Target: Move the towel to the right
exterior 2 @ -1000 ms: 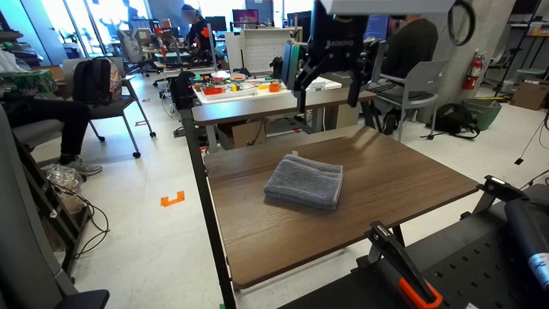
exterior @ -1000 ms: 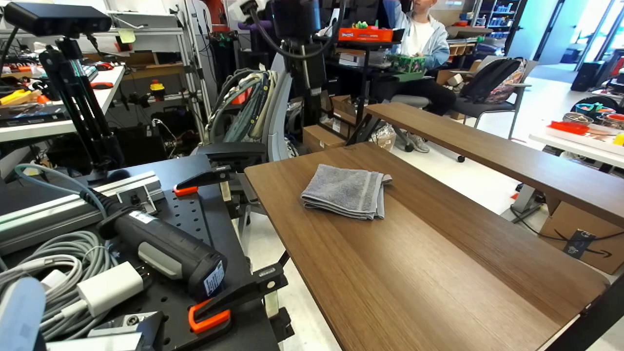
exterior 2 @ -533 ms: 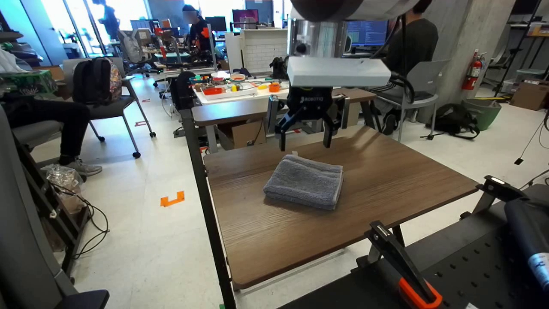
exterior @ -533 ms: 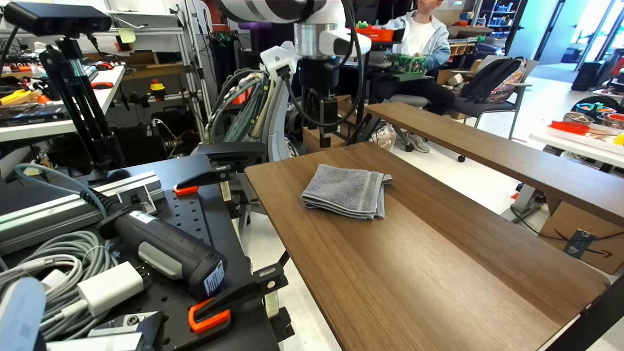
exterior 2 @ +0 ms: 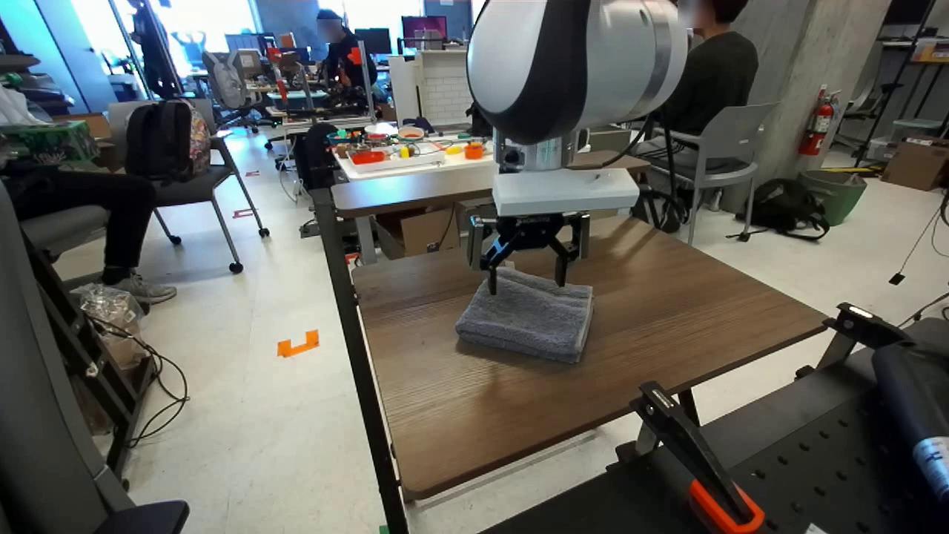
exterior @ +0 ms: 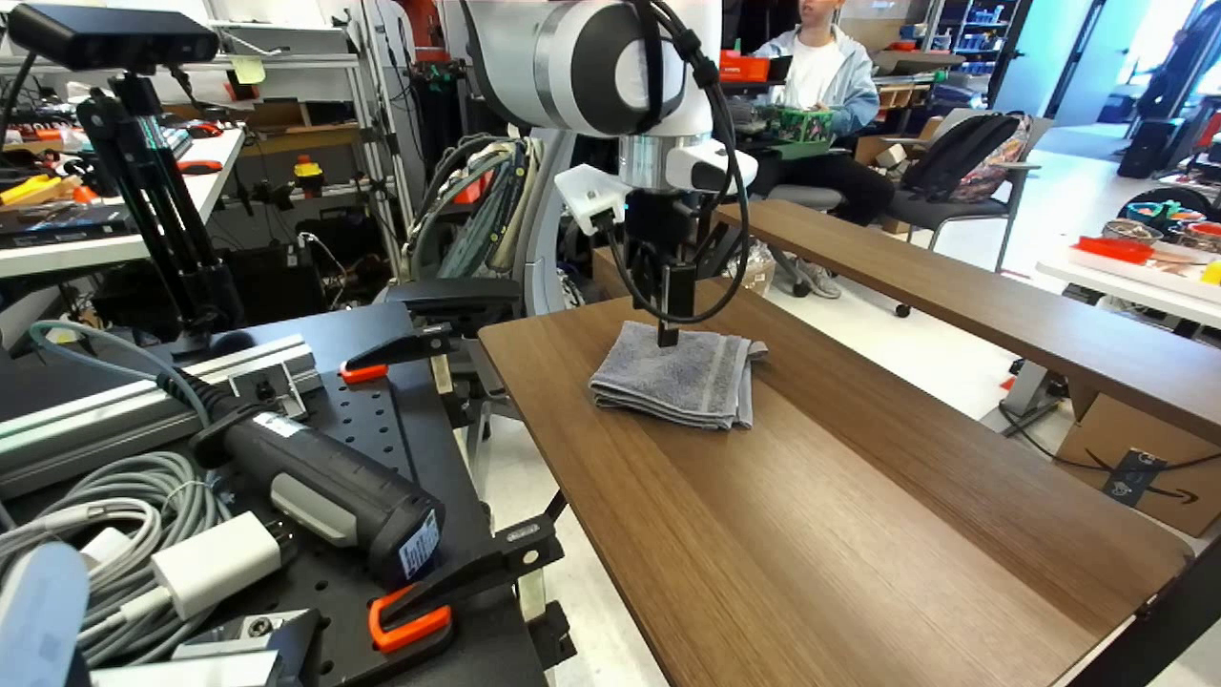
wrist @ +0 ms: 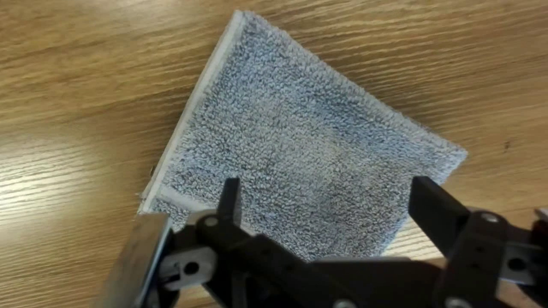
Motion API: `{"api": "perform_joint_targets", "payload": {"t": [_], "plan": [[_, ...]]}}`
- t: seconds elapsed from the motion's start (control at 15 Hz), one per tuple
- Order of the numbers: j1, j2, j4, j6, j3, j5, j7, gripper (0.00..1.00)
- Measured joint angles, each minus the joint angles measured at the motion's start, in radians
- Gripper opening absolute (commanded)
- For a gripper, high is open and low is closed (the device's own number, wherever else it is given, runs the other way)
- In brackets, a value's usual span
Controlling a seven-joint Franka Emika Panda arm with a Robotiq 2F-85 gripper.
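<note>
The grey, folded, squarish terry-cloth towel (exterior 2: 526, 320) lies on the brown, wood-grained, rectangular counter (exterior 2: 667, 311); above it, the black, two-fingered pincer (exterior 2: 527, 287) points down, jaws wide apart; contact cannot be judged.

The towel (exterior 2: 530, 326) lies on the bench (exterior 2: 704, 304), beneath the claw (exterior 2: 527, 286); in an exterior view, a box (exterior 2: 421, 234) stands behind.

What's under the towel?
Its visible edges show the towel lying on the brown tabletop. Whatever is directly beneath it, tabletop included, is covered in every view, so I can't see there.
</note>
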Motion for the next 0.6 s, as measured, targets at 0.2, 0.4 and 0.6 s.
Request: {"api": "perform_joint_targets", "payload": {"t": [0.2, 0.4, 0.6], "plan": [[0.019, 0.063, 0.060, -0.002, -0.020, 0.000, 0.000, 1.00], [0.027, 0.118, 0.112, -0.005, -0.034, 0.001, 0.000, 1.00], [0.032, 0.163, 0.153, -0.006, -0.053, 0.001, 0.000, 1.00]]}}
